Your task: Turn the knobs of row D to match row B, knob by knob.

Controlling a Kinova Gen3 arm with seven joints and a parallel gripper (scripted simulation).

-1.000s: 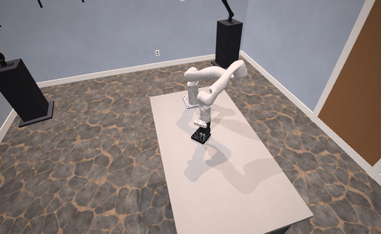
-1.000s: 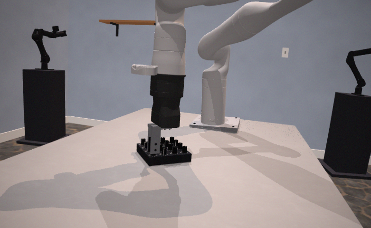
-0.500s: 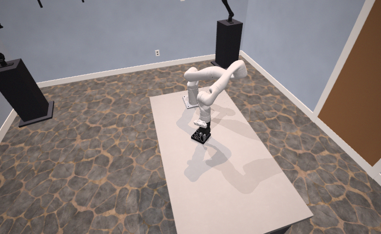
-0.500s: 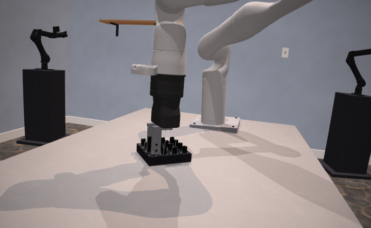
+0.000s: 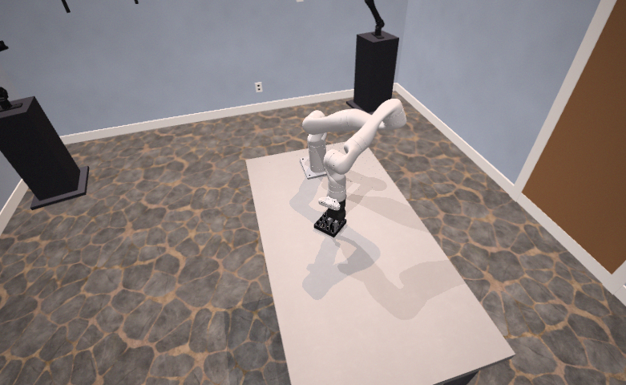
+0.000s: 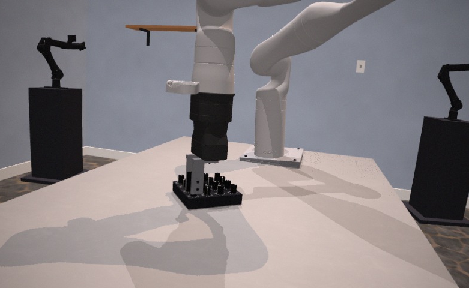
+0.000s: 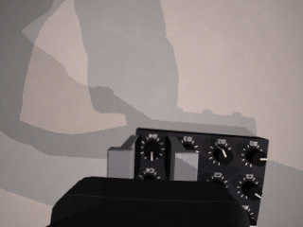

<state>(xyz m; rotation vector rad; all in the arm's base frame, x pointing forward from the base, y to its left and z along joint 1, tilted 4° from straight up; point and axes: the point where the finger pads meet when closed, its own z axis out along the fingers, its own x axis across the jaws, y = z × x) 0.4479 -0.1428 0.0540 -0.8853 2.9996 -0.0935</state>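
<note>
The silver flat-fingered gripper (image 5: 333, 224) (image 6: 194, 189) (image 7: 152, 150) is part-open w/ nothing gripped: its fingers straddle the round black knob D4 (image 7: 151, 150), and wrist cam shows a gap on each side. Prob. placed so to free D4 after a turn, or to line up for one; can't tell which. D4's white line points to the rear, approx. the middle mark. Whether that's B4's mark I can't tell, as B4 is out of sight under the gripper body.

The low black square knob box (image 5: 325, 231) (image 6: 213, 202) (image 7: 231, 165) sits on the pale table (image 5: 377, 305) (image 6: 301, 264) (image 7: 246, 61), its row D edge away from the white metal base plate (image 5: 306, 172) (image 6: 245, 158).

In the way: one finger stands btwn D4 and the black knob D3, hiding most of D3, so a sideways shift or wider opening might nudge it. The C row is close behind too. A straight lift looks safest. Black knobs D2 (image 7: 222, 153) and D1 (image 7: 257, 157) are clear of the fingers.
</note>
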